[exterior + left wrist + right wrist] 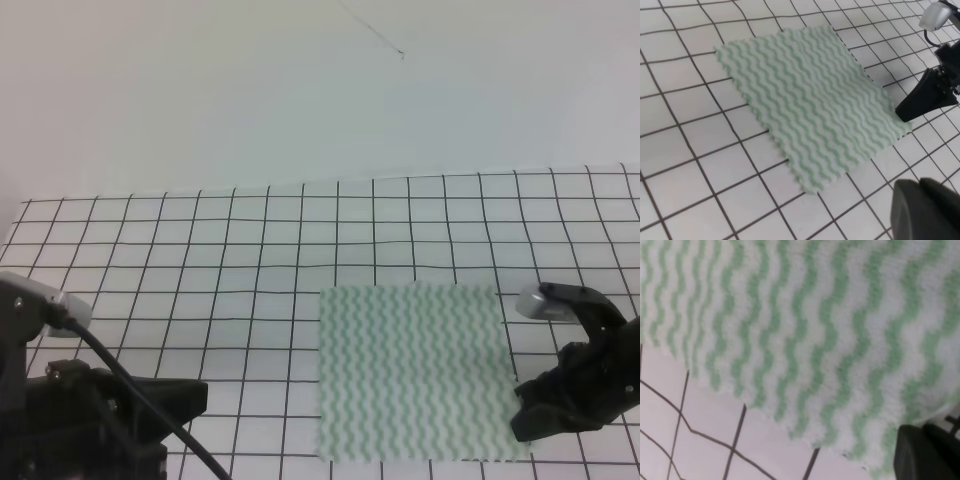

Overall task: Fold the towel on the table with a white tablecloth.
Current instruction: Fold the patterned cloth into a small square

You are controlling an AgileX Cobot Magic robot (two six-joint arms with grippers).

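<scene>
The towel [410,370], pale green and white with wavy stripes, lies flat and unfolded on the table with a white tablecloth [200,250], right of centre. My right gripper [520,412] rests low at the towel's near right corner, its dark tip touching the edge [909,114]. Whether it pinches the cloth is not visible. In the right wrist view the towel [805,335] fills most of the frame and one dark finger [930,455] shows at the bottom right. My left gripper [195,398] hovers at the near left, well clear of the towel [810,95], and looks shut and empty.
The gridded cloth runs back to a plain white wall [300,90]. The left arm's black body and cable [110,410] fill the near left corner. Bare grid surrounds the towel on its left and far sides.
</scene>
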